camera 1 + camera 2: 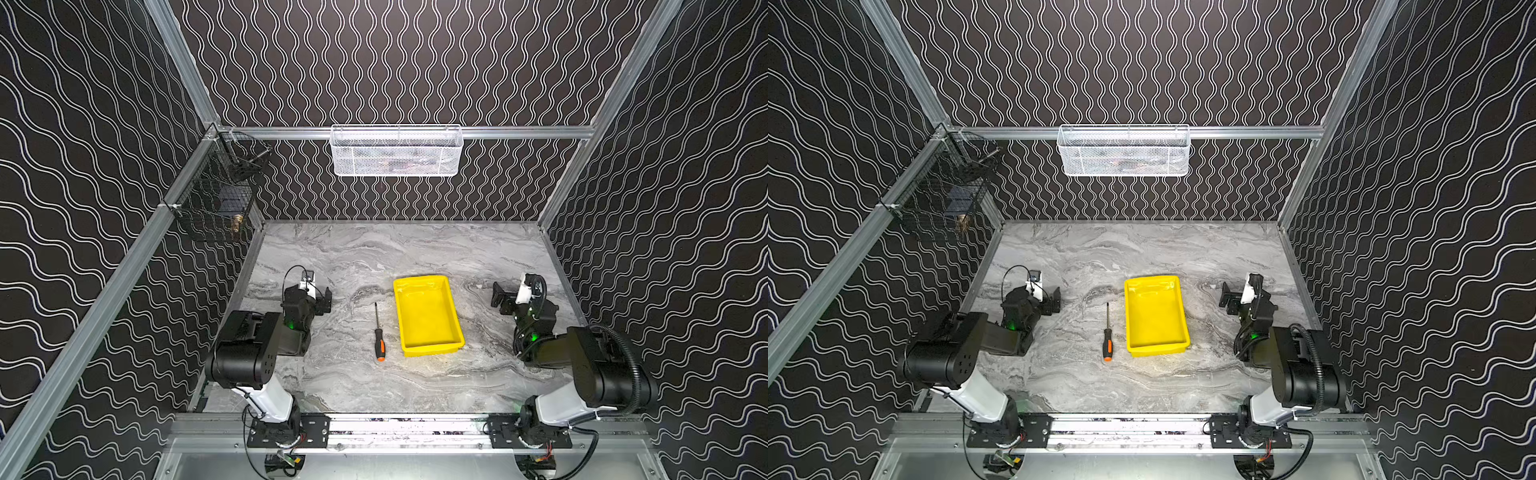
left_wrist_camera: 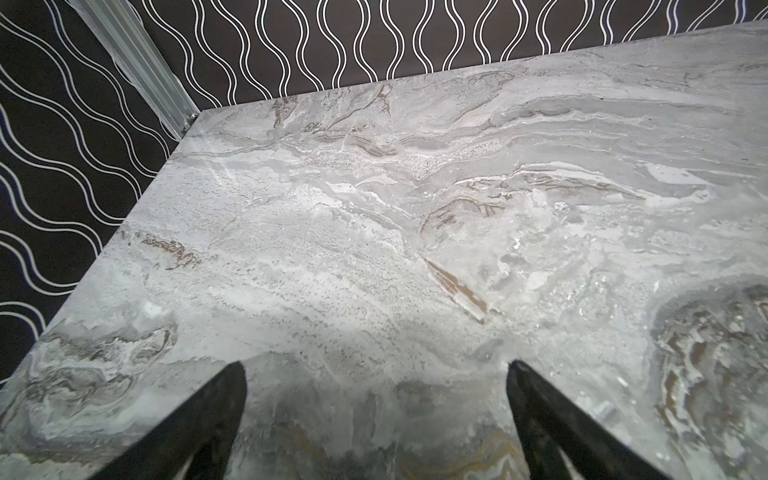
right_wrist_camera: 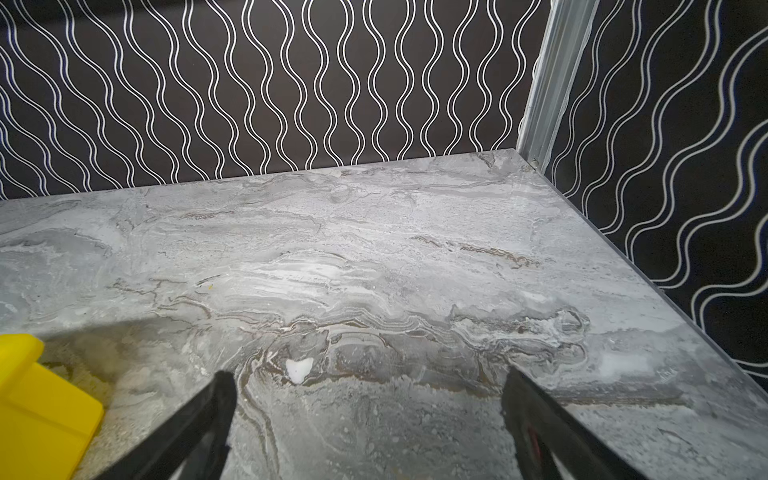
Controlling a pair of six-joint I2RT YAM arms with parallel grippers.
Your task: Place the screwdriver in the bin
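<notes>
On the marbled surface, we see the screwdriver lying flat just beside the yellow bin. In both top views it lies to the bin's left, apart from the bin's wall. Its orange butt faces the arm bases and its shaft points toward the back wall. Our left pincer sits well left of the screwdriver, jaws spread wide over bare surface. Our right pincer sits to the right of the bin, jaws likewise apart and gripping nothing.

Bin cut by frame edge; mesh basket contents unclear
</notes>
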